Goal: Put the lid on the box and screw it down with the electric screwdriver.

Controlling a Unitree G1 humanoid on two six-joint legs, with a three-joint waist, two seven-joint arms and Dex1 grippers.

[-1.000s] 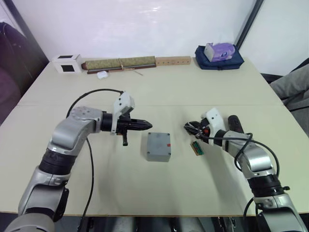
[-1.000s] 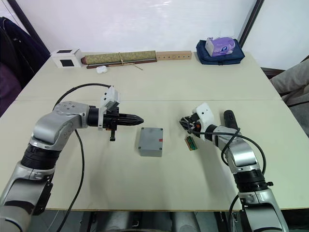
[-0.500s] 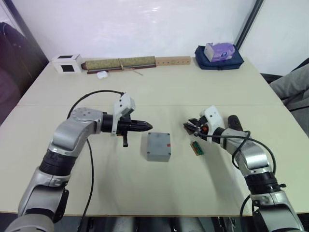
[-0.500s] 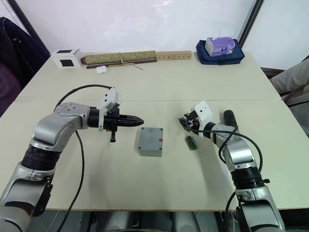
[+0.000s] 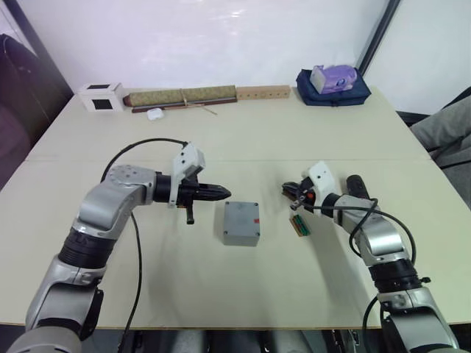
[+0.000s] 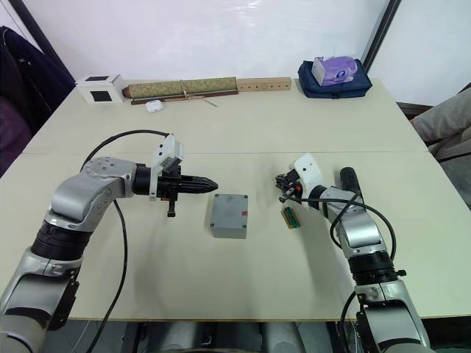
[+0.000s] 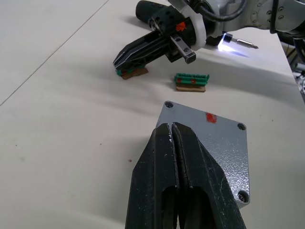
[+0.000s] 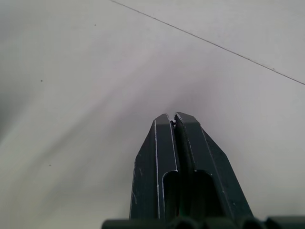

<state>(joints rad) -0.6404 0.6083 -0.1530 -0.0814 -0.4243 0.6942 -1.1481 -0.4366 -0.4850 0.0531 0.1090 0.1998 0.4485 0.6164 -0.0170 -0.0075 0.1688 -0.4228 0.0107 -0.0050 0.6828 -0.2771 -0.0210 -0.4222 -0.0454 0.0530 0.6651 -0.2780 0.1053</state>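
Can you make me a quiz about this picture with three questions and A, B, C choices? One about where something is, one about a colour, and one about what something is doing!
1. Where is the box?
A. On the table, between the left gripper and the right gripper
B. At the far edge, beside the white cube
C. Lifted up in a gripper

2. What colour is the small mark on the lid?
A. Blue
B. Red
C. Yellow

3. How are the left gripper's fingers?
A. Wide open
B. Shut together, holding nothing
C. Clamped on the screwdriver

Answers:
1. A, because the head views show the box resting on the table between the two gripper tips, nearer the left one.
2. B, because the left wrist view shows a red spot on the grey top.
3. B, because the left wrist view shows the two black fingers pressed together with nothing between them.
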